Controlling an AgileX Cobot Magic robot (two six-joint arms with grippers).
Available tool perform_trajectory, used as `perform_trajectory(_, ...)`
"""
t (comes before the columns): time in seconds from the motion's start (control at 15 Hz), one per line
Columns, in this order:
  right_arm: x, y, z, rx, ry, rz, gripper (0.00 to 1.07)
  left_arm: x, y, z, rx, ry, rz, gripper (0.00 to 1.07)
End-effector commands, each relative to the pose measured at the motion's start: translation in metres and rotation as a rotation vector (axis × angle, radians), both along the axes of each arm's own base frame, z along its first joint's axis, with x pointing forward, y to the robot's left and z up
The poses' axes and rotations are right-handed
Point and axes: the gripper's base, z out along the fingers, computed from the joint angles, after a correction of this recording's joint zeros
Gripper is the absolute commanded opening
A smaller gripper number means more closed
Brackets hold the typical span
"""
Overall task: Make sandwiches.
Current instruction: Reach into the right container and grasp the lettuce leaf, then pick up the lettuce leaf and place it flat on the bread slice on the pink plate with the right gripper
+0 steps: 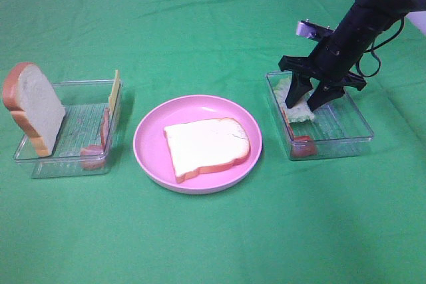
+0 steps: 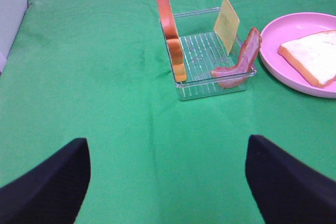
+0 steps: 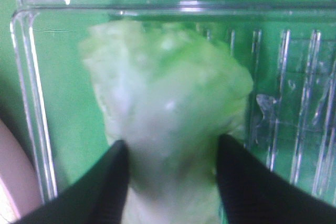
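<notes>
right gripper [image 3: 170, 148] straddles the lettuce [image 3: 168, 87] half-open, hold i can't confirm; i'd worry the soft leaf slips free on lift.

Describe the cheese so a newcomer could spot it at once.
Find the central pink plate; the clear tray on its left in the high view holds three things. The cheese stands on edge against the tray wall nearest the plate. It is a thin, flat yellow square, unlike the thick white bread opposite and the reddish bacon beside it.
</notes>
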Motion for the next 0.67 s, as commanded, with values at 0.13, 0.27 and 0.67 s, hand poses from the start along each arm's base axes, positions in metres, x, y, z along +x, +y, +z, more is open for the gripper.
perform_trajectory(0.13,0.001,-0.001,-0.002,0.001,0.0,0.007,0.2,-0.003,0.0,0.0,-0.007,-0.027,0.0,0.78)
perform_trajectory(0.27,0.002,-0.001,-0.001,-0.001,-0.014,0.004,0.0,-0.003,0.0,0.0,-0.007,-0.027,0.0,0.78)
perform_trajectory(0.67,-0.001,-0.002,0.051,0.009,-0.116,0.003,0.0,-0.003,0.0,0.0,-0.007,-0.027,0.0,0.78)
